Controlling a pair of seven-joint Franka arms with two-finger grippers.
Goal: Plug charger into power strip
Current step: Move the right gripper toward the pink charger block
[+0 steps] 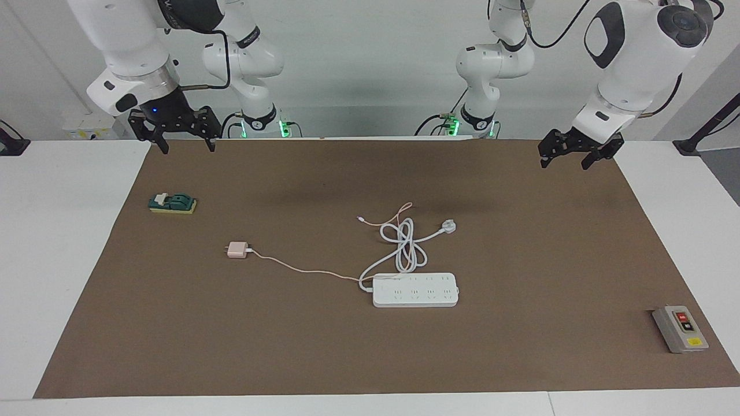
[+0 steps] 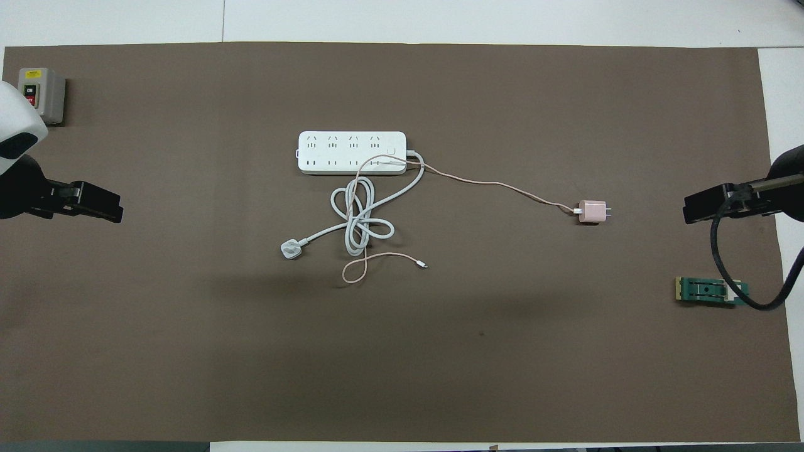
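The pale pink charger (image 1: 236,249) lies on the brown mat toward the right arm's end, prongs pointing away from the power strip; it also shows in the overhead view (image 2: 591,211). Its thin pink cable (image 1: 300,270) runs across the strip's end and loops nearer the robots. The white power strip (image 1: 415,290) lies flat mid-table, sockets up, also seen from overhead (image 2: 352,152). My right gripper (image 1: 188,149) hangs open and empty over its own end of the mat, well apart from the charger. My left gripper (image 1: 564,164) hangs open and empty at the left arm's end. Both arms wait.
The strip's thick white cord (image 1: 404,245) lies looped, ending in a round white plug (image 1: 449,227). A grey box with red and black buttons (image 1: 680,329) sits at the left arm's end. A green and yellow block (image 1: 172,203) lies under the right arm.
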